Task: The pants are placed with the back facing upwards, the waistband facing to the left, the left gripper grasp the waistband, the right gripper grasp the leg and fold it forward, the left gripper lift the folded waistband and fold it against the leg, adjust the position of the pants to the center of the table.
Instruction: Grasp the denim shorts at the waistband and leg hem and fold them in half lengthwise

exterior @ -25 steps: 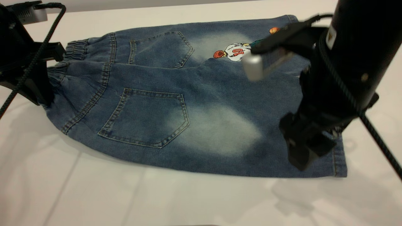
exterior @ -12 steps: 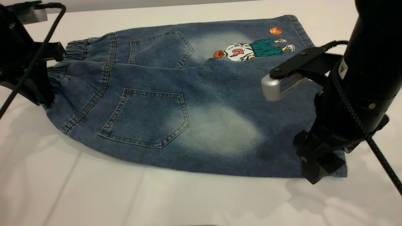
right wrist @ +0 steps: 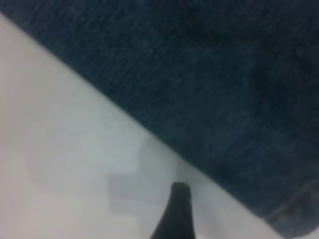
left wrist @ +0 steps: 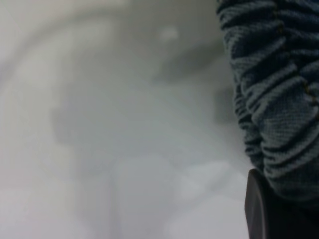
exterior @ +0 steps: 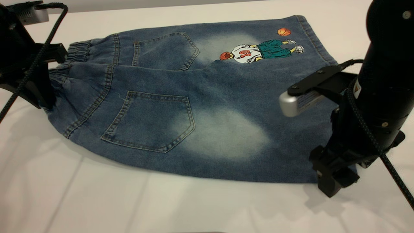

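The pants (exterior: 194,103) lie flat on the bench (exterior: 97,200), back up. The left gripper (exterior: 43,97) meets the waistband (exterior: 77,51); only its wrist view shows a finger (left wrist: 264,209) touching the ruffles (left wrist: 274,99). The right gripper (exterior: 333,181) hovers at the leg (exterior: 291,161) hem corner over open bench; whether the left gripper's fingers are spread or closed I cannot tell; the right's are spread wide.

Pants (exterior: 194,106) flat on table (exterior: 97,200), waistband (exterior: 69,60) at left beside left gripper (exterior: 38,87); right gripper (exterior: 333,181) at near-right leg (exterior: 291,155) corner (printed leg behind).

You see a white table (exterior: 97,200), 1 pair of denim pants (exterior: 194,106) flat on it, back pockets up, waistband (exterior: 76,51) left.
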Available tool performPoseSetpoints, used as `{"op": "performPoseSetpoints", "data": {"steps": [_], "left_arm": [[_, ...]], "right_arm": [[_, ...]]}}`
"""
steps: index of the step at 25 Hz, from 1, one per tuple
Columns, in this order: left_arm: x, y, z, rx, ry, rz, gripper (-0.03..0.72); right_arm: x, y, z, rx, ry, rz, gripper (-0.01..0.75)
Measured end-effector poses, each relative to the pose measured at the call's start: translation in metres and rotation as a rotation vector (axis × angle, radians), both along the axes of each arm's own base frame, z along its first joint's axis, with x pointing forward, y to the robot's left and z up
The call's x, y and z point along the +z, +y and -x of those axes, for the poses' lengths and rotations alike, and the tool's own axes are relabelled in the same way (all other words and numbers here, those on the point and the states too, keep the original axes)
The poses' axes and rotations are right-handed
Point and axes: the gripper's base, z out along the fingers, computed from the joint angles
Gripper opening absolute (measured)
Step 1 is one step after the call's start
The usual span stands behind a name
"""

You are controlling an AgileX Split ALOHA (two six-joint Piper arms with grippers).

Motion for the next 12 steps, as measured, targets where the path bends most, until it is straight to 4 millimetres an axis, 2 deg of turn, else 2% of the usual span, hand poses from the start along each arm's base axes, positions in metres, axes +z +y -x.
{"op": "performPoseSetpoints", "data": {"steps": [12], "left_arm": [[0.0,0.0,0.0,0.002,0.0,0.0,0.074]], "right_arm": [[-0.0038,-0.0071,-0.0029,-0.029,-0.014,-0.003,0.584]]}}
